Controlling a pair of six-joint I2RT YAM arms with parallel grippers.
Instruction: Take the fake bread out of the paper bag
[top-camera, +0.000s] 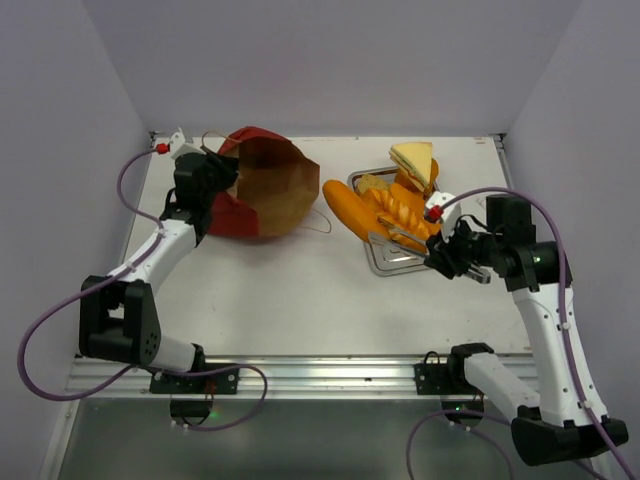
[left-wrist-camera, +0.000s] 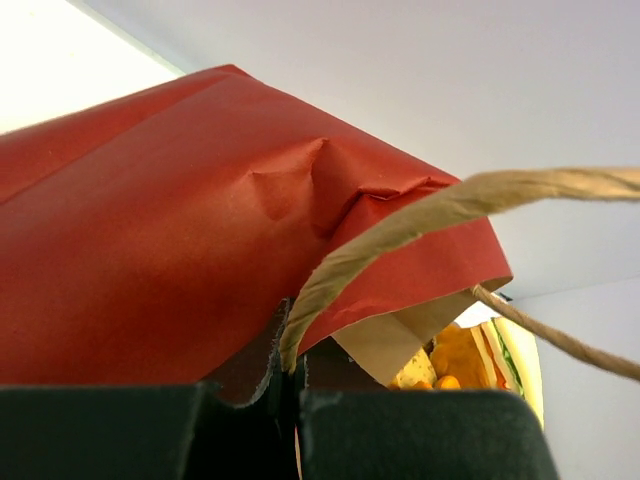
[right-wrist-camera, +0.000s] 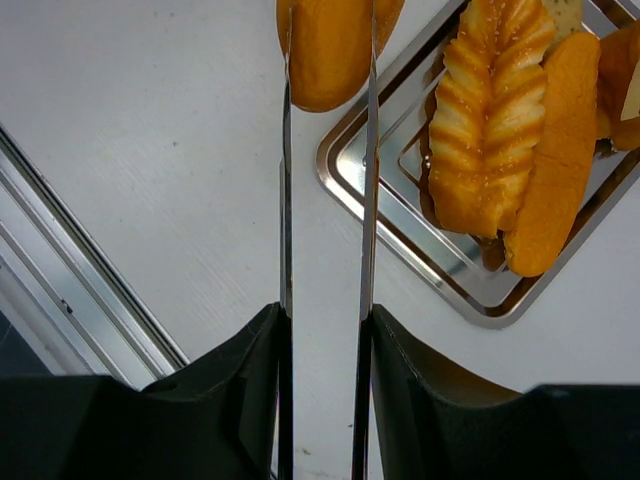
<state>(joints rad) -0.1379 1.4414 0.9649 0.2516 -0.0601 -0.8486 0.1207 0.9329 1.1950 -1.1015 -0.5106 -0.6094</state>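
The red paper bag (top-camera: 265, 190) lies on the left of the table, its brown inside facing up, and no bread shows inside it. My left gripper (top-camera: 215, 170) is shut on the bag's rim (left-wrist-camera: 150, 250) beside a loop handle (left-wrist-camera: 400, 235). My right gripper (top-camera: 445, 258) is shut on steel tongs (right-wrist-camera: 286, 200). The tong tips clasp an orange loaf (right-wrist-camera: 325, 50) just left of the steel tray (right-wrist-camera: 400, 243). A braided loaf (right-wrist-camera: 485, 110) and other fake bread lie on the tray, with the triangular sandwich (top-camera: 415, 160) at its far end.
The tray (top-camera: 385, 262) sits right of centre, near the right arm. A second loop handle (top-camera: 318, 222) trails from the bag toward the loaves. Walls close in the table on three sides, and a metal rail (top-camera: 300, 372) runs along the near edge.
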